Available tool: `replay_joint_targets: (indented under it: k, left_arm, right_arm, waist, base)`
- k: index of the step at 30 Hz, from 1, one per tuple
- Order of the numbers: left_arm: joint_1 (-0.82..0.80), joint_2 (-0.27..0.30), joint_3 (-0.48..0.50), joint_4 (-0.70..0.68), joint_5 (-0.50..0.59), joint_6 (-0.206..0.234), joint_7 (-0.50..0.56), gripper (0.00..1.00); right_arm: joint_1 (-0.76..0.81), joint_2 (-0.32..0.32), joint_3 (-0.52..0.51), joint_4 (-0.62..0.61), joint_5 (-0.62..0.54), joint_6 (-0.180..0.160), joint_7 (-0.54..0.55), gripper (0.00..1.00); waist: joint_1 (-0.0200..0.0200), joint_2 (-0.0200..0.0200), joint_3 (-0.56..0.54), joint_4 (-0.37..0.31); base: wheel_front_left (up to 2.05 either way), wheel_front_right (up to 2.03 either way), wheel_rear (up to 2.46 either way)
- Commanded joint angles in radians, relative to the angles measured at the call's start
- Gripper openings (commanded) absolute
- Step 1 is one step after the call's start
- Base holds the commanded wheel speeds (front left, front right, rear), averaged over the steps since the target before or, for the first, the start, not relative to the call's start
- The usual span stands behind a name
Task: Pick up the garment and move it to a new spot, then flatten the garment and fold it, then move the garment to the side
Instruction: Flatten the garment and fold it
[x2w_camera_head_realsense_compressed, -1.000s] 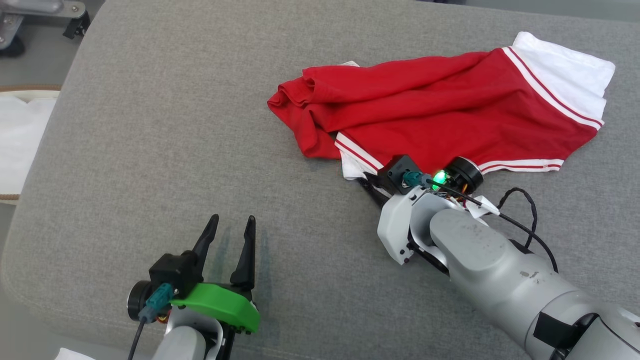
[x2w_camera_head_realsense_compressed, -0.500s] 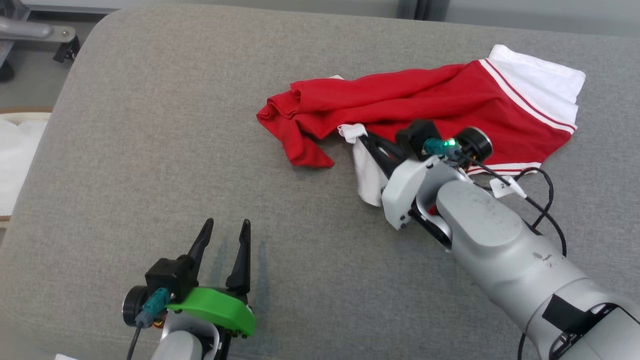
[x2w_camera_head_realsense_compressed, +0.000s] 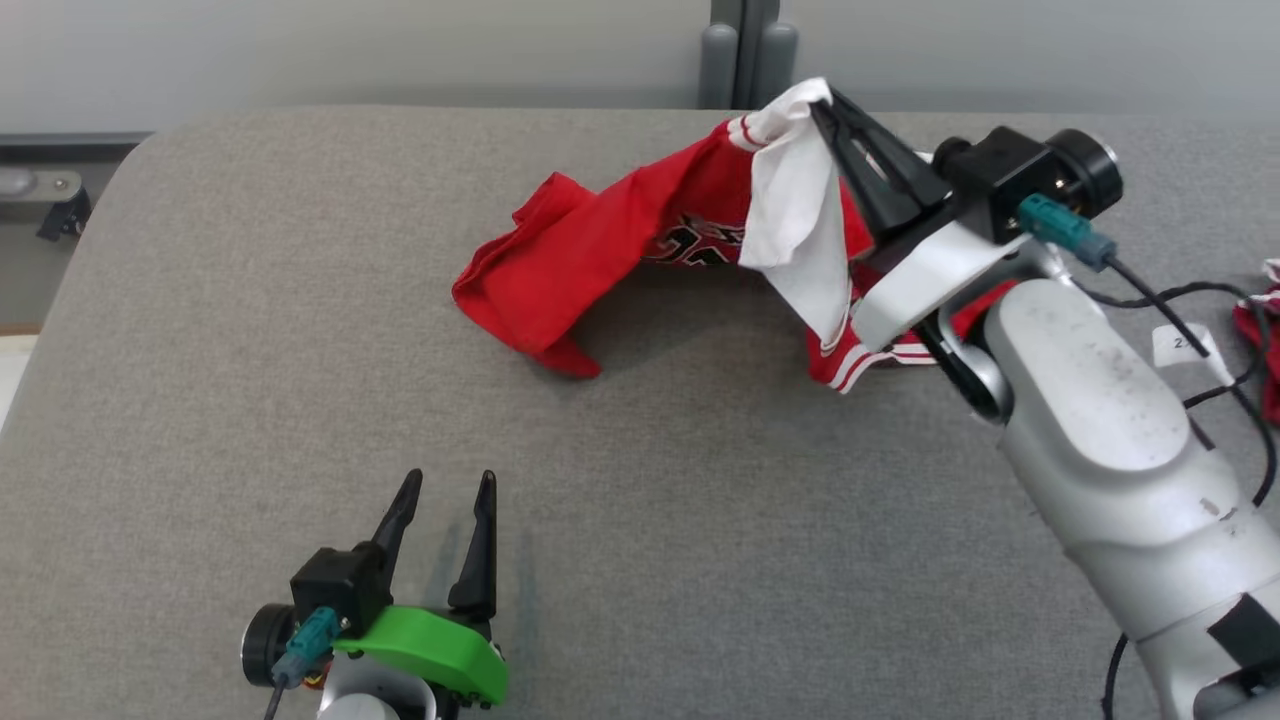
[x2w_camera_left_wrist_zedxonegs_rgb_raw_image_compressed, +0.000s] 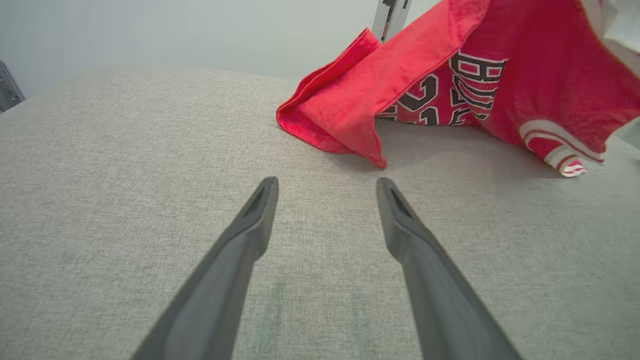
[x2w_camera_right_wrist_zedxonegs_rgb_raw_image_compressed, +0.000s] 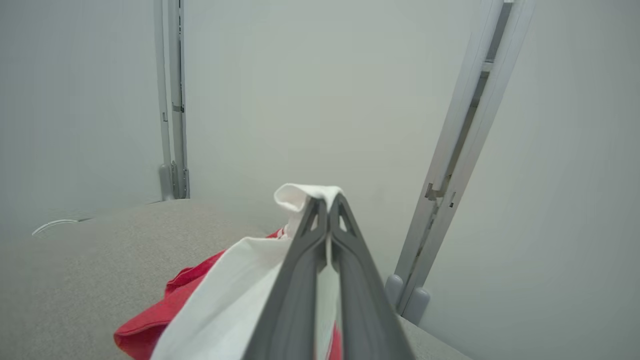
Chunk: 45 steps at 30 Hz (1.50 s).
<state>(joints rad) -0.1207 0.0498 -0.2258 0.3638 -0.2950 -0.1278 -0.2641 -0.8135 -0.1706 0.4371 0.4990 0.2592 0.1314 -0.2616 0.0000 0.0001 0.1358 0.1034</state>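
The soft red-and-white knit cloth garment (x2w_camera_head_realsense_compressed: 600, 240) looks matt — so does the coarse grey woven-fabric surface (x2w_camera_head_realsense_compressed: 700, 520); the smooth silvery forearm shell (x2w_camera_head_realsense_compressed: 1100, 420) shows scuffs.

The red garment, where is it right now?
Head view: the garment hangs at the far edge of the grey surface, white edge pinched by the right gripper, red end touching down.
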Motion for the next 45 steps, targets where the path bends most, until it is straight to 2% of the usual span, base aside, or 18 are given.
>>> replay_joint_targets:
  k: [1, 6, 12, 19, 22, 29, 30, 31, 32, 33, 34, 38, 45]
  left_arm:
    - [0.013, 0.003, -0.004, -0.001, 0.008, -0.005, 0.000, 1.00]
    - [0.026, 0.003, -0.022, 0.005, 0.000, -0.005, 0.000, 1.00]
    - [0.042, 0.003, -0.032, 0.003, -0.006, -0.005, 0.000, 1.00]
    - [0.031, 0.003, -0.044, -0.008, -0.012, -0.005, 0.000, 1.00]
    - [0.019, 0.003, -0.051, -0.010, -0.012, -0.005, 0.000, 1.00]
    - [0.004, 0.003, -0.067, -0.008, -0.014, -0.005, 0.000, 1.00]
    - [0.002, 0.003, -0.071, -0.009, -0.015, -0.005, 0.000, 1.00]
    - [0.000, 0.003, -0.074, -0.009, -0.015, -0.005, 0.000, 1.00]
    - [-0.005, 0.003, -0.076, -0.009, -0.017, -0.005, 0.000, 1.00]
    - [-0.008, 0.003, -0.081, -0.009, -0.019, -0.005, 0.000, 1.00]
    - [-0.013, 0.003, -0.089, -0.009, -0.020, -0.005, 0.000, 1.00]
    - [-0.025, 0.003, -0.117, -0.017, -0.026, -0.005, 0.000, 1.00]
    - [-0.067, 0.003, -0.214, -0.048, -0.026, -0.005, 0.000, 1.00]
  right_arm:
    - [-0.031, -0.024, -0.007, -0.014, -0.008, -0.002, -0.004, 0.00]
    - [-0.052, -0.092, -0.011, -0.027, 0.018, -0.002, -0.004, 0.00]
    - [-0.019, -0.202, 0.060, -0.079, 0.052, -0.002, 0.005, 0.00]
    - [0.183, -0.322, 0.118, -0.157, 0.128, -0.002, 0.050, 0.00]
    - [0.298, -0.338, 0.108, -0.151, 0.136, -0.002, 0.044, 0.00]
    - [0.521, -0.265, 0.019, -0.065, 0.106, -0.002, 0.012, 0.00]
    - [0.538, -0.257, 0.003, -0.048, 0.084, -0.002, 0.009, 0.05]
    - [0.550, -0.245, -0.012, -0.034, 0.077, -0.002, 0.006, 0.29]
    - [0.563, -0.231, -0.032, -0.017, 0.070, -0.002, 0.004, 0.47]
    - [0.567, -0.227, -0.044, -0.007, 0.052, -0.002, 0.002, 0.83]
    - [0.572, -0.215, -0.068, 0.001, 0.047, -0.002, 0.001, 1.00]
    - [0.590, -0.177, -0.139, -0.002, 0.017, -0.002, -0.003, 1.00]
    - [0.624, -0.118, -0.250, -0.131, -0.021, -0.002, -0.004, 1.00]
  waist:
    - [0.0000, -0.0001, -0.036, -0.035]
    - [0.0000, -0.0001, -0.059, -0.046]
    - [0.0000, -0.0001, -0.066, -0.077]
    - [0.0000, -0.0001, -0.048, -0.102]
    - [0.0000, -0.0001, -0.038, -0.106]
    - [0.0000, -0.0001, -0.023, -0.110]
    - [0.0000, -0.0001, -0.021, -0.111]
    - [0.0000, -0.0001, -0.020, -0.111]
    - [0.0000, -0.0001, -0.019, -0.113]
    - [0.0000, -0.0001, -0.018, -0.113]
    - [0.0000, -0.0001, -0.017, -0.114]
    - [0.0000, -0.0001, -0.012, -0.118]
    - [0.0000, -0.0001, 0.004, -0.138]
  base:
    - [0.00, 0.00, 0.00]
    - [0.00, 0.00, 0.00]
    - [0.00, 0.00, 0.00]
    - [0.00, 0.00, 0.00]
    - [0.00, 0.00, 0.00]
    - [0.00, 0.00, 0.00]
    - [0.00, 0.00, 0.00]
    - [0.00, 0.00, 0.00]
    - [0.00, 0.00, 0.00]
    - [0.00, 0.00, 0.00]
    - [0.00, 0.00, 0.00]
    - [0.00, 0.00, 0.00]
    - [0.00, 0.00, 0.00]
